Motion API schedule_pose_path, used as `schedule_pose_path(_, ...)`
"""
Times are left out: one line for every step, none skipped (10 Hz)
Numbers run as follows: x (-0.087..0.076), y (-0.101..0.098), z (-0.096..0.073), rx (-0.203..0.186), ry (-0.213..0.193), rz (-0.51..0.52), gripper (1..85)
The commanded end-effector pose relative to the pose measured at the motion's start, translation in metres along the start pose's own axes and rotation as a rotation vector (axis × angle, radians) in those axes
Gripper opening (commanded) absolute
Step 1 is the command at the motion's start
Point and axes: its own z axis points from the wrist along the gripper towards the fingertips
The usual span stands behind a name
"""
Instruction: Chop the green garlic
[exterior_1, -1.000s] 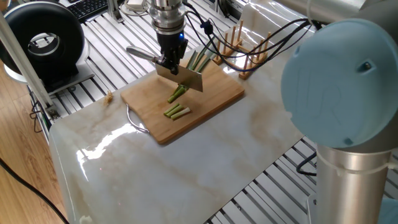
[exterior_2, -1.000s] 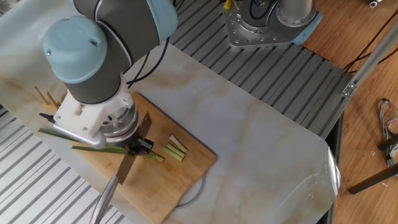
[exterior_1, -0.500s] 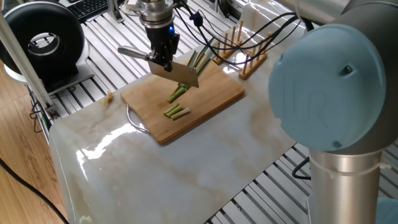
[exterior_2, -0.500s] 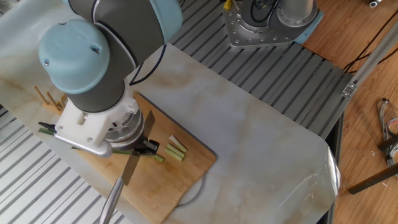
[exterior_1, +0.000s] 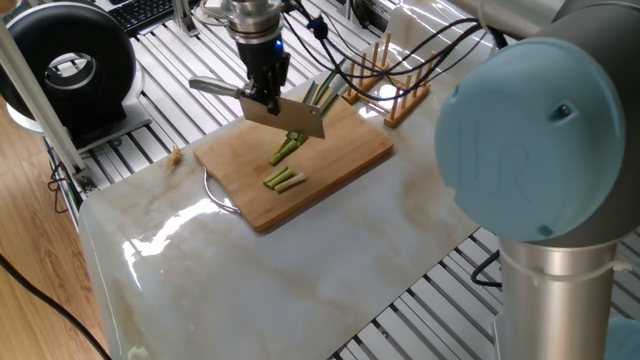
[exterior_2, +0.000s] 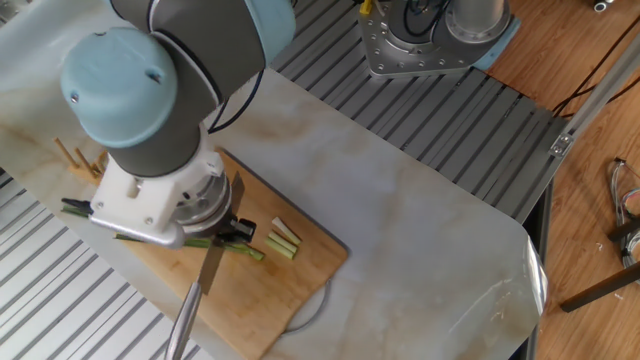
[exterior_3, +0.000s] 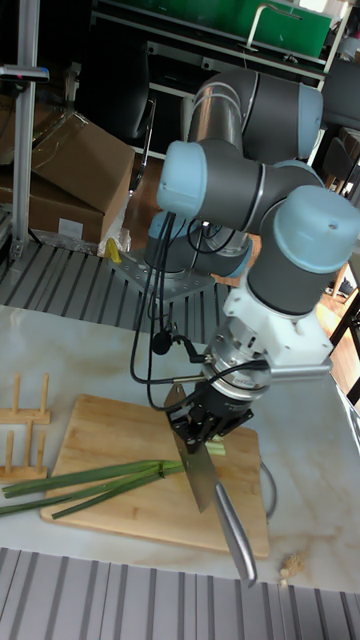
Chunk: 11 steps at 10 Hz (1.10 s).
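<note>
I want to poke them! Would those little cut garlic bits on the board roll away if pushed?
Probably a little: the cut garlic pieces look round like short sticks and lie loose on the flat cutting board. They look small and thin, so likely very light and easy to scatter.

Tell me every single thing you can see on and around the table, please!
cutting board: 1, light wood, on the table.
green garlic: a few long green stalks, lying on the board and sticking out past its edge by the rack.
cut pieces: a few short pale green sticks, on the board.
knife: 1, silver blade and handle, held above the garlic.
peg rack: 1, wooden, just beyond the board.
table: 1, pale marble look.
cardboard boxes: brown, behind the table.
black round device: 1, beside the table.
robot arm: 1, grey and light blue.
gripper: 1, black, shut on the knife.
</note>
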Motion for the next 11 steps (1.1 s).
schedule_pose_path(0.018,-0.007,0.024,-0.058,-0.001,0.012,1.3)
schedule_pose_path(0.024,-0.006,0.025,-0.066,0.026,0.028,1.3)
schedule_pose_path(0.023,-0.006,0.022,-0.055,0.029,0.045,1.3)
schedule_pose_path(0.019,-0.007,0.021,-0.048,0.010,0.051,1.3)
schedule_pose_path(0.018,-0.002,0.020,-0.067,0.004,0.055,1.3)
schedule_pose_path(0.018,0.002,0.020,-0.077,0.010,0.066,1.3)
schedule_pose_path(0.017,0.006,0.021,-0.078,0.009,0.080,1.3)
schedule_pose_path(0.013,0.011,0.023,-0.080,0.000,0.092,1.3)
schedule_pose_path(0.006,0.015,0.026,-0.073,-0.015,0.100,1.3)
schedule_pose_path(-0.003,0.023,0.029,-0.082,-0.035,0.115,1.3)
schedule_pose_path(-0.010,0.026,0.031,-0.064,-0.045,0.123,1.3)
